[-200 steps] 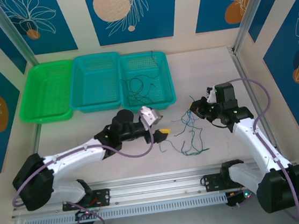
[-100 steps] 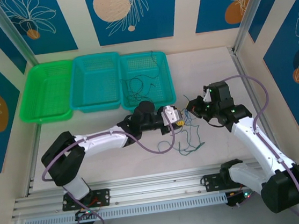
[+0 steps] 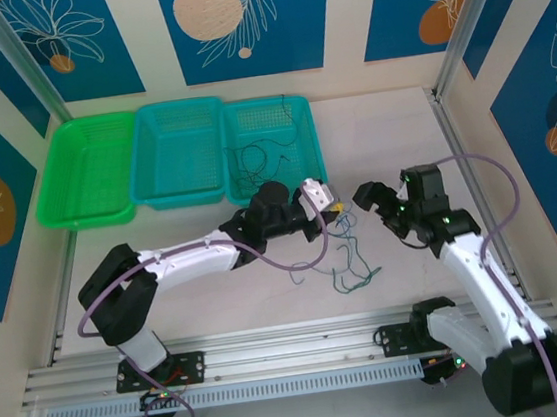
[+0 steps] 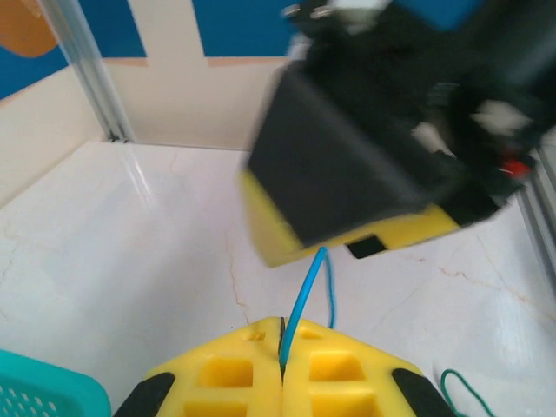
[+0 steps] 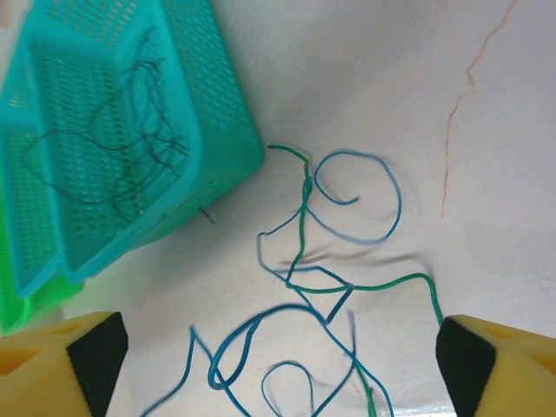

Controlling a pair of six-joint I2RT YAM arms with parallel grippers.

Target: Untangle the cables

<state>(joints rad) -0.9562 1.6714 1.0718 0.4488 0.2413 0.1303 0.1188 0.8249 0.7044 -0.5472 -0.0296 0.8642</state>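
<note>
Since the left wrist view looks straight down its own fingers, you can read it directly: left gripper [image 4: 282, 343] is pressed together, pinching a blue cable [image 4: 305, 291] at the seam between its yellow pads [image 4: 343, 373]. That cable runs up from the pinch toward one black-and-yellow finger [image 4: 339, 174] of the other arm, close in front and blurred. You also get a bit of green cable [image 4: 460, 387] on the table at lower right and a basket corner [image 4: 39, 387] at lower left.

Top view: left gripper [image 3: 333, 205] sits off the front right corner of the right-hand basket [image 3: 267, 103]. Right gripper [image 3: 377, 207] is just beside it, facing it, with a small gap between them.

Right gripper [image 5: 278, 365] is spread wide: yellow fingertips [image 5: 52, 360] at both bottom corners of its wrist view, nothing clamped. Below it, blue loops [image 5: 356, 195] and one green strand [image 5: 382, 282] lie crossed over each other on the white table [image 5: 486, 104].

Where you'll find the cables: loose blue/green tangle [image 3: 352, 255] on the table [image 3: 219, 306], just in front of both grippers, near the right-hand basket. Dark cables [image 3: 261, 160] lie inside that basket; the same dark cables [image 5: 113, 148] show against the mesh in the right wrist view. Middle teal-blue basket [image 3: 178, 105] and left green basket [image 3: 82, 120] stand in a row with it, touching.
</note>
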